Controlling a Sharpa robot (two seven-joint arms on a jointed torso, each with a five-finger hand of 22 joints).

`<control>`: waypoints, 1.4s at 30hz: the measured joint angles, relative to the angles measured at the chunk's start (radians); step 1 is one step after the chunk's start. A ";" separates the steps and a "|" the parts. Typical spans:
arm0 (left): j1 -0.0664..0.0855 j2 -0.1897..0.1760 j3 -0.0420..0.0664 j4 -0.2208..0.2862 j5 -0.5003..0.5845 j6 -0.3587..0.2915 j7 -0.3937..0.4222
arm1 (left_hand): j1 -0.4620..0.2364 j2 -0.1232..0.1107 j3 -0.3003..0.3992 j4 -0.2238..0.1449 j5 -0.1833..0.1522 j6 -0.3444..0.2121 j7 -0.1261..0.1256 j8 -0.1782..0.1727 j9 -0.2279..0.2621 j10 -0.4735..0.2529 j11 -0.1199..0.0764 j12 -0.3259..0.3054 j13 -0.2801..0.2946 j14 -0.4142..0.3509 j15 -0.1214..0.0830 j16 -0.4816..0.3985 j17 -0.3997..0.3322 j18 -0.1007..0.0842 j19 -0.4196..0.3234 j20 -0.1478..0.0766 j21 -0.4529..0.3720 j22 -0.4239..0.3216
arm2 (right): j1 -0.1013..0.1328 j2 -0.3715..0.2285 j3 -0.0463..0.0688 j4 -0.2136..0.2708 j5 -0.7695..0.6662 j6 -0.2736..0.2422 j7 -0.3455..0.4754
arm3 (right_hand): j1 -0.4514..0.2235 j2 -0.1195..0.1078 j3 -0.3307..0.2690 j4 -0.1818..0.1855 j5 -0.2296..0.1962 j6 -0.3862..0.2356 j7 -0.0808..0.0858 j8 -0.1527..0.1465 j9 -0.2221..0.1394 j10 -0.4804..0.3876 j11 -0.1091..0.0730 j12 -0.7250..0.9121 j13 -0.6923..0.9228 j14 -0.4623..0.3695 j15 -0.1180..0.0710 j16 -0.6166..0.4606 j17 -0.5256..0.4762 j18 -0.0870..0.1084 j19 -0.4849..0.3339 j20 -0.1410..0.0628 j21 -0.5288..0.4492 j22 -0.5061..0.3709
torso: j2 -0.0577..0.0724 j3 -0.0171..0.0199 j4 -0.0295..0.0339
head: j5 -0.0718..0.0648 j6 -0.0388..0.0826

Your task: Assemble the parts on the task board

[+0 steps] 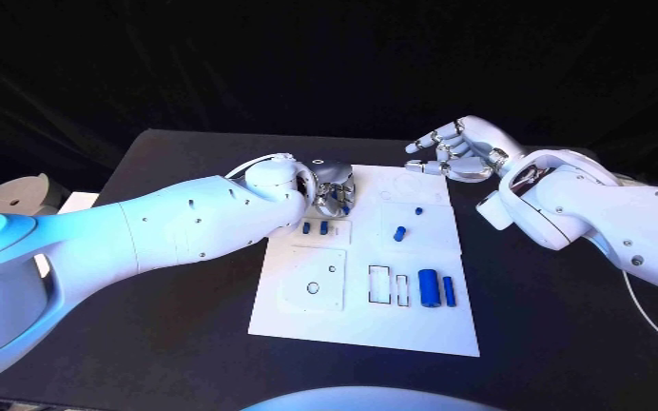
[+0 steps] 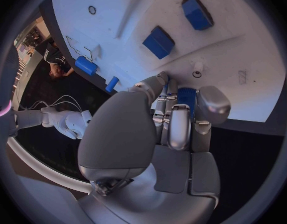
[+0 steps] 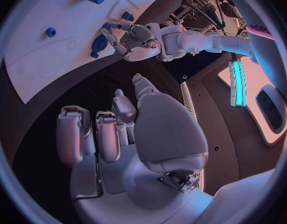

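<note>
The left hand (image 1: 326, 188) curls over the far left edge of the task board (image 1: 359, 321), its fingers (image 2: 170, 129) closing round a blue part (image 2: 186, 95), seemingly to lift it for seating. The right hand (image 1: 453, 156) hovers empty, fingers spread, past the board's far right corner, keeping clear. The left wrist view shows that gripped part; the head view shows only bits of it.

I see a black counter (image 1: 179, 159) across the frame's middle, with dark black curtain (image 1: 329, 30) filling the top.
</note>
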 measured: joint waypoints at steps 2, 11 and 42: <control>-0.001 -0.010 0.003 0.010 0.004 -0.003 -0.001 | 0.000 0.000 0.003 -0.003 0.000 0.000 0.000 -0.004 -0.002 0.000 0.000 -0.006 0.000 0.000 0.000 0.000 -0.001 0.000 0.000 0.000 0.000 0.001 | 0.000 0.000 0.000 -0.001 0.000 0.000 0.000 | 0.000 0.000 0.000 0.000 0.000 0.000 0.000 0.000 0.000 0.000 0.000 0.000 0.000 0.000 0.000 0.000 0.001 0.000 0.000 0.000 0.000 0.000 | 0.000 0.0000 0.0005 | -0.001 0.002; 0.002 -0.082 0.032 0.095 0.036 -0.038 -0.001 | -0.009 -0.001 0.006 -0.005 0.000 0.000 0.000 -0.009 -0.004 0.000 0.000 -0.011 0.000 0.000 0.000 0.004 -0.002 0.000 0.000 0.000 0.000 0.001 | -0.002 0.003 0.000 -0.009 0.000 0.001 0.000 | 0.000 0.000 0.000 0.000 0.000 0.000 0.000 0.000 0.000 0.000 0.000 0.000 0.000 0.000 0.000 0.000 0.001 0.000 0.000 0.000 0.000 0.000 | -0.001 -0.0005 0.0018 | 0.001 0.015; 0.002 -0.182 0.042 0.128 0.109 -0.042 -0.024 | -0.037 -0.021 0.005 -0.006 0.000 0.000 0.000 -0.019 -0.009 0.004 0.004 -0.027 0.000 0.000 0.000 0.004 -0.005 0.000 0.000 0.000 0.004 0.005 | -0.011 0.005 -0.001 -0.016 0.001 0.002 0.000 | 0.000 0.000 0.000 0.000 0.000 0.000 0.000 0.000 0.000 0.000 0.000 0.000 0.000 0.000 0.000 0.000 0.000 0.000 0.000 0.000 0.000 0.000 | 0.001 0.0004 -0.0005 | 0.015 0.008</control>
